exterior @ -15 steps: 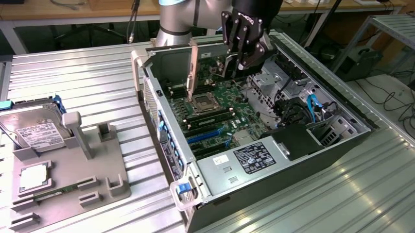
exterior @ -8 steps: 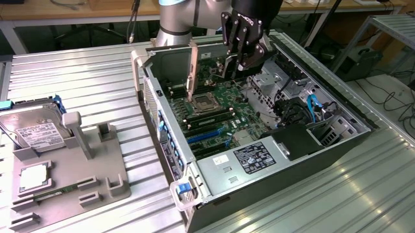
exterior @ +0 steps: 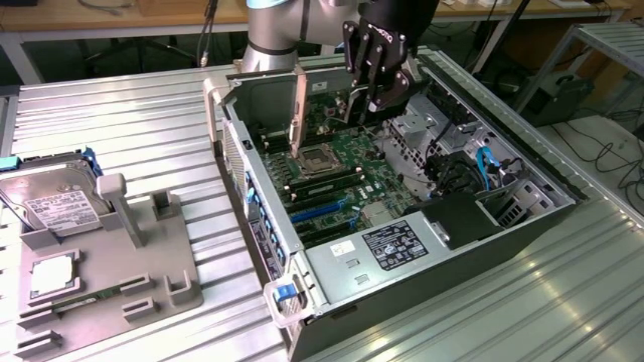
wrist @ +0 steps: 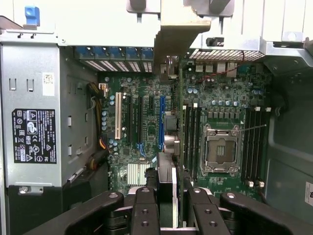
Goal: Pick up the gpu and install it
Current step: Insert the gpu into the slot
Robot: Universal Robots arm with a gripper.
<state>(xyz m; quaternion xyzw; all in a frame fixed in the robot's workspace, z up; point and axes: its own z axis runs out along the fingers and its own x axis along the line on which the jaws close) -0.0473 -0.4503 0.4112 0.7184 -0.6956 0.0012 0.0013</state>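
Observation:
I hold the gpu [exterior: 299,113] upright over the open computer case [exterior: 264,226], with my gripper [exterior: 364,113] shut on its edge. In the wrist view the card [wrist: 167,171] runs edge-on from between my fingers [wrist: 145,208] to its silver bracket at the case's rear wall. It hangs above the motherboard [wrist: 230,98], between the blue expansion slot [wrist: 161,122] and the memory slots beside the CPU socket [wrist: 220,149]. I cannot tell whether its lower edge touches the board.
The power supply [exterior: 403,241] with its black label fills the case's near end, and cables and a drive cage [exterior: 473,173] sit at the exterior view's right. A grey fixture [exterior: 111,279] at the exterior view's left holds a hard drive [exterior: 50,204].

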